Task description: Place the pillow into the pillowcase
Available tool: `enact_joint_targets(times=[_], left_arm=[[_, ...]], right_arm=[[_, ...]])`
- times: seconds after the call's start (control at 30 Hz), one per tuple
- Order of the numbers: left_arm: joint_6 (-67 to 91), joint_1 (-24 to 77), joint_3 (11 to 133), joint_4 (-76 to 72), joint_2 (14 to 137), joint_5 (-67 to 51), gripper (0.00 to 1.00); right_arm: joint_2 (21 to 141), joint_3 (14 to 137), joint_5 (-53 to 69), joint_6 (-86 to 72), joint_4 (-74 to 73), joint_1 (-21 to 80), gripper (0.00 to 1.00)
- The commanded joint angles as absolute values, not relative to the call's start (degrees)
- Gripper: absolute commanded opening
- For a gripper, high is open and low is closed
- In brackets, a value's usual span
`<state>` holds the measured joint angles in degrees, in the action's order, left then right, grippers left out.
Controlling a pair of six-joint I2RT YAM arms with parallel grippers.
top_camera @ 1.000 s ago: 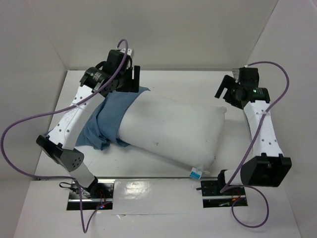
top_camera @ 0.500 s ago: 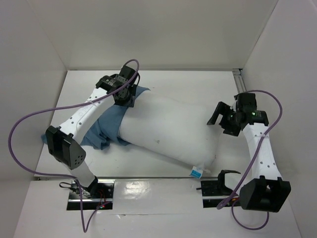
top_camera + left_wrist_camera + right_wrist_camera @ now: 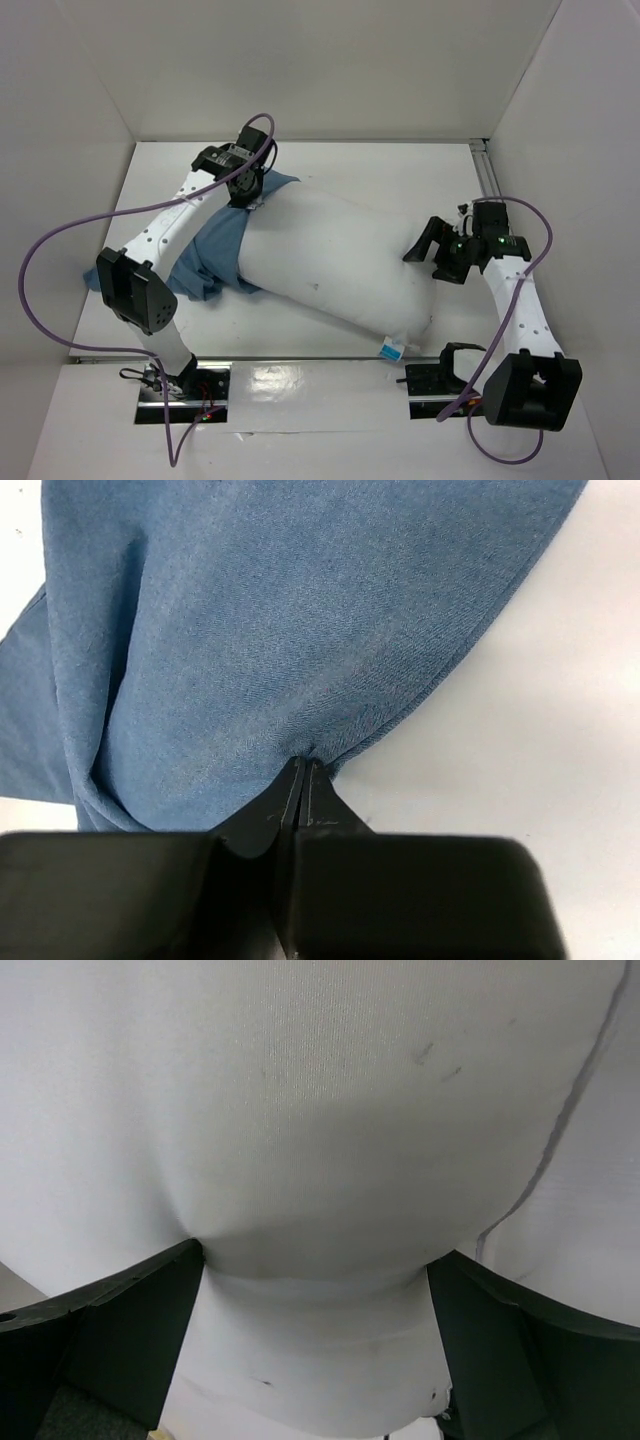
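Blue pillowcase [image 3: 250, 630] edge pinched in left gripper [image 3: 302, 767].

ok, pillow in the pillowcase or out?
Mostly out. The pillowcase covers only the left end of the pillow; the rest lies bare. Whether that end is truly inside, cannot tell.

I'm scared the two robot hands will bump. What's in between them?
The pillow fills the stretch between the left gripper, which pinches the pillowcase, and the right gripper. The top view shows it.
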<state>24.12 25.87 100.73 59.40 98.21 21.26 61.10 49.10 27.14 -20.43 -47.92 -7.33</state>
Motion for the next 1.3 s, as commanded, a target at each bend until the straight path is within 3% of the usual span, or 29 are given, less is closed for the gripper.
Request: enact_joint_targets(times=[0.0,0.03,0.07,0.23,0.43,0.47,0.53,0.57,0.6,0.67,0.73,0.77,0.83,0.93,0.97,1.03,1.17,1.27], left_arm=[[23.47,25.93,102.74,60.03,97.82,19.69,0.11],[22.94,25.93,102.74,60.03,97.82,18.73,0.22],[22.94,25.93,102.74,60.03,97.82,18.11,0.41],[23.46,25.93,100.02,60.03,96.25,15.82,0.67],[23.47,25.93,96.86,60.03,97.37,16.52,0.69],[23.47,25.41,96.86,60.03,97.90,17.83,0.68],[23.99,25.40,96.86,60.03,99.31,18.37,0.54],[24.52,25.40,97.46,60.55,99.32,18.89,0.43],[24.52,25.40,99.04,60.56,100.01,18.90,0.17],[24.52,25.40,100.80,61.08,100.54,15.32,0.00],[24.00,25.40,104.31,61.08,101.07,13.19,0.00],[23.99,26.36,105.63,61.08,101.07,12.05,0.00],[23.99,29.52,110.81,61.61,101.78,7.67,0.00],[25.57,34.88,118.79,59.43,105.71,-4.17,0.00],[28.10,35.94,119.61,56.46,106.43,-15.70,0.00],[32.66,39.19,122.93,46.21,108.01,-27.02,0.00],[37.95,42.10,144.81,43.87,119.59,-39.18,0.00],[43.83,38.68,137.15,34.32,118.22,-45.95,0.00]], right_arm=[[61.52,53.69,24.36,-16.62,-51.41,-7.21,1.00],[61.52,55.01,23.04,-16.61,-52.37,-7.21,1.00],[61.52,55.63,20.77,-16.61,-53.17,-7.21,1.00],[60.39,57.65,17.84,-18.71,-54.40,-7.21,1.00],[60.90,55.20,19.59,-19.25,-54.32,-7.21,1.00],[60.91,54.33,20.47,-19.25,-53.79,-7.21,1.00],[60.91,51.25,23.88,-19.78,-51.26,-7.21,1.00],[60.91,49.94,25.39,-20.38,-49.67,-7.21,1.00],[60.91,47.57,29.14,-21.52,-47.66,-6.51,0.98],[60.91,45.54,32.33,-23.54,-40.45,-5.45,0.74],[60.91,44.91,34.01,-27.67,-34.32,-3.44,0.48],[60.91,44.91,34.01,-28.82,-32.89,-2.73,0.21],[61.52,46.66,32.97,-32.93,-30.16,-1.07,0.01],[63.18,49.21,32.34,-41.00,-20.16,-0.26,0.00],[63.89,50.18,32.95,-43.22,-12.99,1.48,0.00],[66.43,56.73,32.09,-46.83,-8.63,2.89,0.00],[68.73,69.48,26.13,-45.71,-10.01,7.02,0.00],[67.51,68.83,22.34,-45.18,-10.02,8.87,0.00]])
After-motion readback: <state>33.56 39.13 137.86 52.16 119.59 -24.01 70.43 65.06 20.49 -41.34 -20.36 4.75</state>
